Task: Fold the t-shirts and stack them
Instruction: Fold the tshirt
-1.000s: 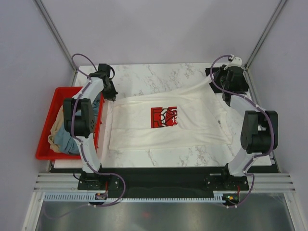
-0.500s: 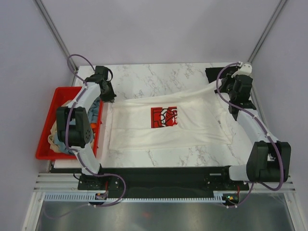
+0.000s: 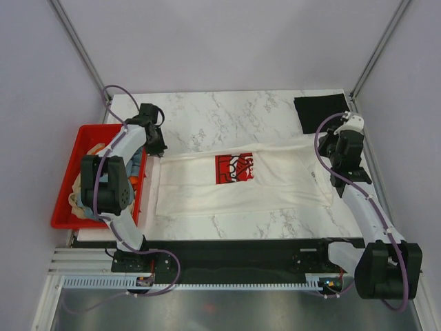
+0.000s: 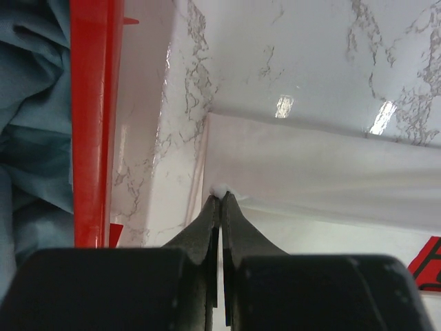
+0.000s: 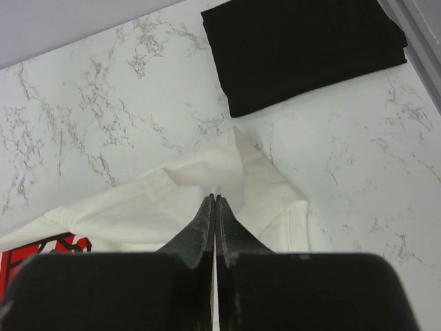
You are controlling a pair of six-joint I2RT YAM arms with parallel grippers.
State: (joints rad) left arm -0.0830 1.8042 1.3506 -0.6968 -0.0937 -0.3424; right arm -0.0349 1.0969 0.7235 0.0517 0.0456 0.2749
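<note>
Cream-white t-shirt (image 3: 238,181), red chest print (image 3: 234,167), far side held up

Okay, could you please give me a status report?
Left pincer shut on cream-white t-shirt, far-left corner. Right pincer shut on its far-right edge. Folded black t-shirt far right, clear of it.

I've got both arms reaching forward and spread wide apart, wrists tipped low. My left gripper (image 4: 220,198) and right gripper (image 5: 215,200) each have jaws pressed tight together.
</note>
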